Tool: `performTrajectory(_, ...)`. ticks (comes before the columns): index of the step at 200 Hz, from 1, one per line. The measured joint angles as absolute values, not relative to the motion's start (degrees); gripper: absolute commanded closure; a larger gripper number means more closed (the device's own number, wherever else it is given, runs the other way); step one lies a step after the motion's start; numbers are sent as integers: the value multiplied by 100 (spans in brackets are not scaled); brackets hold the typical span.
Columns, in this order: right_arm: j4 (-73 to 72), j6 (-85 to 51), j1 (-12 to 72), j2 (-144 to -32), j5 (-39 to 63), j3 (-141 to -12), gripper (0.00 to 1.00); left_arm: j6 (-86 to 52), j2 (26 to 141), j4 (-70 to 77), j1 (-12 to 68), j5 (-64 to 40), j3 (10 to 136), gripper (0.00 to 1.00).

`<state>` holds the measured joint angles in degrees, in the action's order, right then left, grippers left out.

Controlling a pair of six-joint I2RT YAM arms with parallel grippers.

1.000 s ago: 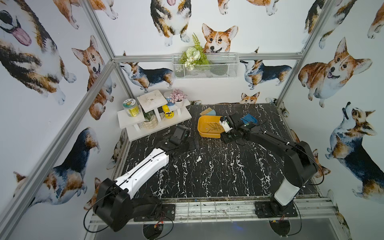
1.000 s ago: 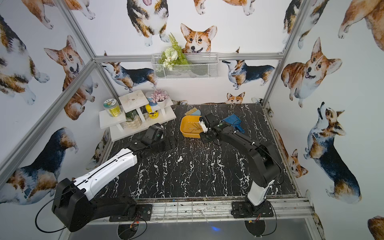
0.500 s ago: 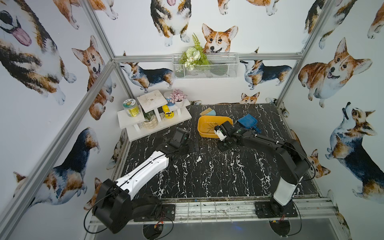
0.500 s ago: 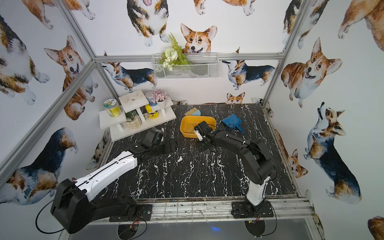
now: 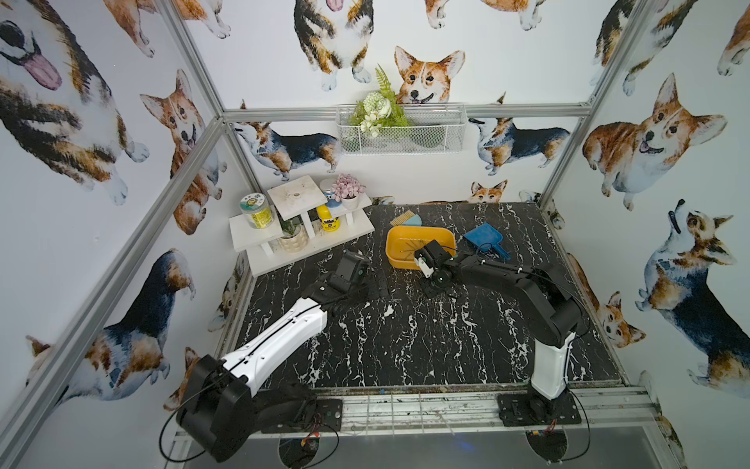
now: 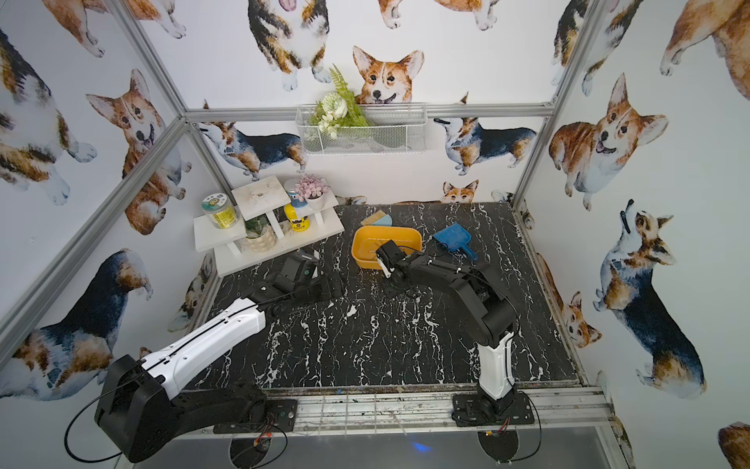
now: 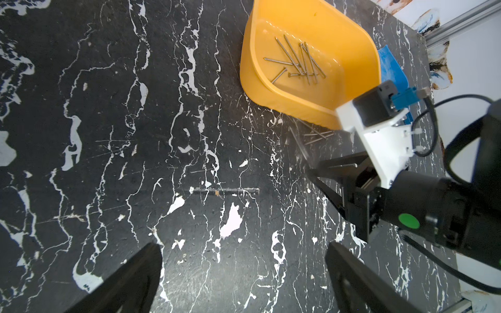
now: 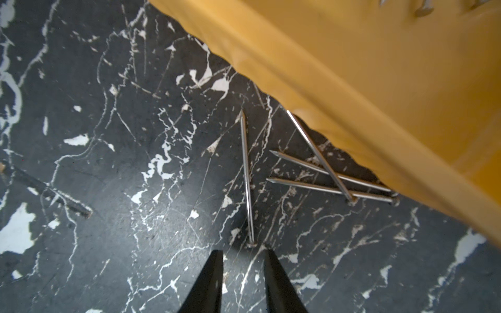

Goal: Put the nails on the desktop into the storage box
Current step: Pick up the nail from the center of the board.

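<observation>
**Four loose nails [image 8: 320, 155] by the storage box [image 5: 399, 262]; right gripper [image 8: 242, 252] narrowed and empty**

Take the far wall as 12 o'clock in both top views. The storage box stands on the black marbled surface [image 5: 426, 337] toward 12 o'clock. A blue dustpan [image 5: 483, 239] lies at its 3 o'clock, a small brush [image 5: 406, 220] at its 12 o'clock and a white tiered shelf [image 5: 357, 232] at its 9 o'clock.

The left wrist view shows the nails in the box [image 7: 298, 59] lying in a crossed heap on its floor.

The loose nails lie on the surface against the box's near wall, at about its 6 o'clock. Three overlap: one slants across two that run nearly parallel, with their heads close under the rim. The fourth, the single nail [image 8: 246, 177], lies just beside them and touches none of them.

The right gripper is at the box's 6 o'clock, pointed down at the surface. Its fingers stand a narrow gap apart with nothing between them. The head of the single nail lies just ahead of that gap. Whether the tips touch the surface cannot be told.

The left gripper [image 7: 242, 246] is spread wide and holds nothing. It hangs over bare surface at the box's 8 o'clock, well apart from the loose nails.
</observation>
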<state>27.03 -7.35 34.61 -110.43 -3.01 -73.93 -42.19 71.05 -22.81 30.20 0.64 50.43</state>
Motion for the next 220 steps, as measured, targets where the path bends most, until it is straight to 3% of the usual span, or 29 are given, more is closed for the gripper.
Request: performTrajectory(220, 2246, -742, 3500, -11052, -425, -7085, 89, -4233, 7140, -2274, 3015, 67, 5043, 0)
